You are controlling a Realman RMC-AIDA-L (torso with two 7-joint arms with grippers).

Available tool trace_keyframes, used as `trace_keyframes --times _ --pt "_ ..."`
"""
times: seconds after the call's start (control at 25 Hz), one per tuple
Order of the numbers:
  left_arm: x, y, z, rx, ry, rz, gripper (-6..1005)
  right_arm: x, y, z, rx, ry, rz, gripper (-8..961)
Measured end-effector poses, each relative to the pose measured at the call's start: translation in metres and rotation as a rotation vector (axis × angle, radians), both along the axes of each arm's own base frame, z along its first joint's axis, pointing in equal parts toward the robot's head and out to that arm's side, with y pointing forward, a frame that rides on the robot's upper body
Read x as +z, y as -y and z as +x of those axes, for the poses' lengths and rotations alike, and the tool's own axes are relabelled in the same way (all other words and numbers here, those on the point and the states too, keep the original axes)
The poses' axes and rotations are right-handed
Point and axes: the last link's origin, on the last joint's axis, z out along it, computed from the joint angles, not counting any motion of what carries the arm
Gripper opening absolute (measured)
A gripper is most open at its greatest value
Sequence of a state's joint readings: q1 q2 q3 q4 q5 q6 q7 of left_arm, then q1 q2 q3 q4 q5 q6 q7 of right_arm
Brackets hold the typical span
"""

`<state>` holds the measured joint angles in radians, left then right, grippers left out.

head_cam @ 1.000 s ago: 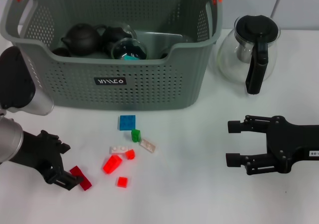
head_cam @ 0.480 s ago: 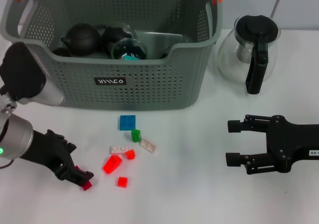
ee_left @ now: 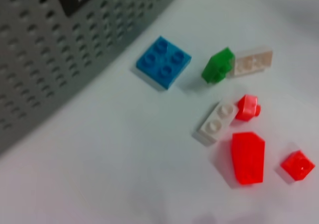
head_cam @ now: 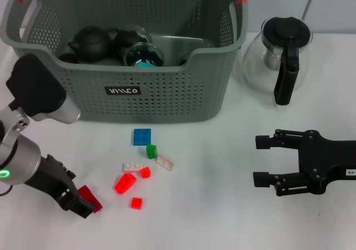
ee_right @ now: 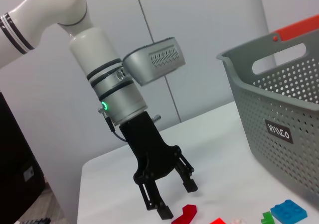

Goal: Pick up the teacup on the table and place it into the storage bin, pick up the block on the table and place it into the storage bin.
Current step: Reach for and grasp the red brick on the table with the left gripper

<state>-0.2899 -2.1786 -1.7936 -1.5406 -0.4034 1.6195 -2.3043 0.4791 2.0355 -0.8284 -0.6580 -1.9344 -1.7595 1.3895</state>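
My left gripper [head_cam: 82,204] is low over the table at the front left, open, and its own wrist view does not show its fingers. A dark red block [head_cam: 89,197] lies right at its fingertips; in the right wrist view this gripper [ee_right: 177,199] has its fingers apart, with the block [ee_right: 185,214] beside them. More blocks lie in front of the storage bin [head_cam: 167,103]: blue [head_cam: 142,136], green [head_cam: 151,150], white [head_cam: 164,161], bright red [head_cam: 125,182]. No teacup shows on the table. Dark tea ware [head_cam: 92,41] sits inside the bin. My right gripper [head_cam: 260,160] rests open at the right.
A glass coffee pot [head_cam: 278,53] with a black lid and handle stands right of the bin. The left wrist view shows the bin wall [ee_left: 40,59], the blue block [ee_left: 163,62], the green one [ee_left: 218,64] and the bright red one [ee_left: 247,157].
My left gripper pushed right over the dark red block, then drew back to the left; the block shows more fully now. The left arm's upper part swung right. The right arm stayed still.
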Motion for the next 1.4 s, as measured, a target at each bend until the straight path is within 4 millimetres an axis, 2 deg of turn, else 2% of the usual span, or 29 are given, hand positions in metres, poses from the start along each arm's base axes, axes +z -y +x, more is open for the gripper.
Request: trace_keyframes --times 0.84,1.4 --pt "-0.021 -0.001 0.004 0.003 -0.061 -0.024 874 -0.001 0.002 0.003 -0.001 -0.001 0.002 914" --pt "-0.025 -0.003 0.004 -0.006 -0.066 -0.024 875 -0.001 0.002 0.002 0.001 -0.002 0.001 915"
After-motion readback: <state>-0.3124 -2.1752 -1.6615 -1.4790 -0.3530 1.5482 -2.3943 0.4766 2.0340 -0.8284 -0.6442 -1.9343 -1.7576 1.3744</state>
